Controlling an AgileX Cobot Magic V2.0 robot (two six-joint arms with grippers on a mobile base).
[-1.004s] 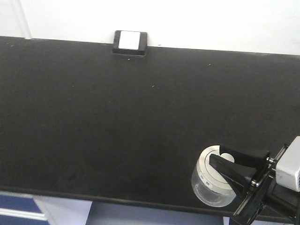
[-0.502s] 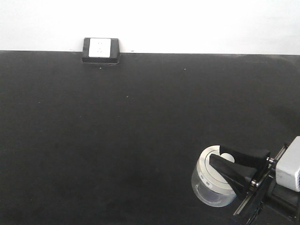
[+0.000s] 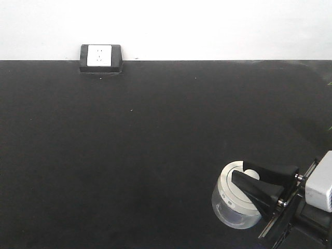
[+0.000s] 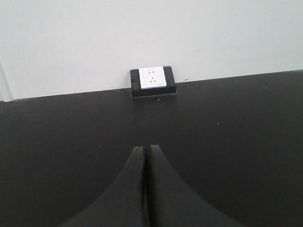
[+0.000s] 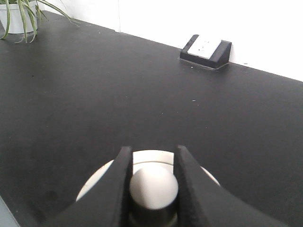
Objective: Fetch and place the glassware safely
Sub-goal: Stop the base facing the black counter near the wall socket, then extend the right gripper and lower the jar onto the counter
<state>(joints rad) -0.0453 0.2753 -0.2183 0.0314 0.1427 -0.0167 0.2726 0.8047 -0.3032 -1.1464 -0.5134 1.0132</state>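
The glassware [image 3: 232, 201] is a squat clear jar with a cream-white lid, low at the right of the front view over the black table [image 3: 129, 155]. My right gripper [image 3: 240, 171] is shut on the lid's central knob [image 5: 154, 185], one finger on each side of it. In the right wrist view the lid [image 5: 97, 182] spreads out below the right gripper [image 5: 153, 150]. Whether the jar rests on the table or hangs just above it I cannot tell. My left gripper [image 4: 146, 147] is shut with nothing in it, above bare tabletop.
A black socket box with a white face [image 3: 100, 58] [image 4: 152, 81] [image 5: 206, 49] sits at the table's back edge against the white wall. A potted plant in a white pot [image 5: 19, 16] stands at one far corner of the table.
The whole front view has shifted: the socket box slid left, and the table's front edge dropped out of sight. The jar and right gripper keep their place in the frame.
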